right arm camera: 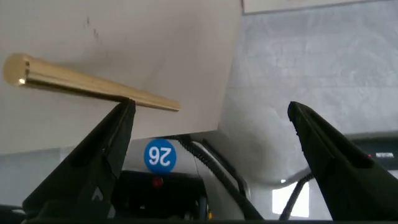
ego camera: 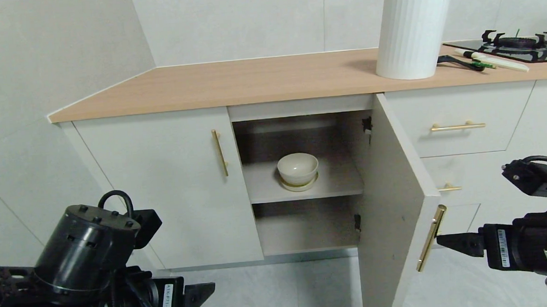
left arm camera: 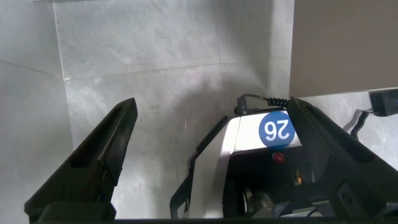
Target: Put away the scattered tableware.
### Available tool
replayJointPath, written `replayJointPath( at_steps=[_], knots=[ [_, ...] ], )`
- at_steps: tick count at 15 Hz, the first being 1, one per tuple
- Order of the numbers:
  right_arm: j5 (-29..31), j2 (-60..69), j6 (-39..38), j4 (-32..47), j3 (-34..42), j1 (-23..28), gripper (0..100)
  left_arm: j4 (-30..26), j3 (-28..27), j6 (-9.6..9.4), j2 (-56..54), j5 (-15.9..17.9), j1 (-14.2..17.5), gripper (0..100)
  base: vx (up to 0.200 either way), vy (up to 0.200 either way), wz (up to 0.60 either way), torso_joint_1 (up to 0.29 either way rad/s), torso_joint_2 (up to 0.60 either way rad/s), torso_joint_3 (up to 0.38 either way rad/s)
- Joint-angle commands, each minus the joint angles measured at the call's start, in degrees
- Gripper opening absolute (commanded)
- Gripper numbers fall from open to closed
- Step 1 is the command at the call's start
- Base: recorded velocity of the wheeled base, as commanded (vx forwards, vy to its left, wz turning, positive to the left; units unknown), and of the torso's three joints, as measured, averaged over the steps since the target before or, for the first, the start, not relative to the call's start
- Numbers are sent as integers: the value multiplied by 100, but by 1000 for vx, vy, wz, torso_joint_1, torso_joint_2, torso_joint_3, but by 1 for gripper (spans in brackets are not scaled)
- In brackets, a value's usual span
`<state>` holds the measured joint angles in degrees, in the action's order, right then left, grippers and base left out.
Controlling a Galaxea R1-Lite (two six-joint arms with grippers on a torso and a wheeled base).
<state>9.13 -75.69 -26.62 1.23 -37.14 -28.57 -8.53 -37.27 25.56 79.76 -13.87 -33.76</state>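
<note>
My left claw (left arm camera: 211, 106) hangs low with its fingers spread wide, the right claw (right arm camera: 211, 109) is spread too, just beside the open cabinet door's (ego camera: 394, 189) handle (right arm camera: 93, 84), and the bowl (ego camera: 297, 168) sits on the upper shelf (ego camera: 339, 181).

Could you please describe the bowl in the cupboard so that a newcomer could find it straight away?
Under the wooden countertop, one cupboard stands with its door open. On its upper shelf sits a cream bowl, upright on a small plate; nothing else stands on that shelf.
</note>
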Motion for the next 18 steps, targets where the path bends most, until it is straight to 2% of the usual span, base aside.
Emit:
replayJointPath(
  at_steps=[1, 5, 9, 12, 18],
  knots=[
    [1, -429, 17, -413, -30, -96, 100, 1, 0, 1, -5, 7, 1, 100, 0, 0, 0, 0, 0, 0],
    [-61, -1281, 228, -1257, -205, -96, 100, 10, -9, 10, 22, -1, 1, 100, 0, 0, 0, 0, 0, 0],
    [-632, -1800, 817, -1239, -900, -96, 100, 10, -35, 10, -31, -1, 9, 100, 0, 0, 0, 0, 0, 0],
    [-755, -2310, 1159, -1178, -1348, -96, 100, 10, -35, 1, -75, 7, 18, 100, 0, 0, 0, 0, 0, 0],
    [-860, -2881, 1089, -1450, -1550, -96, 100, 27, -132, 19, 39, 16, 124, 100, 0, 0, 0, 0, 0, 0]
  ],
)
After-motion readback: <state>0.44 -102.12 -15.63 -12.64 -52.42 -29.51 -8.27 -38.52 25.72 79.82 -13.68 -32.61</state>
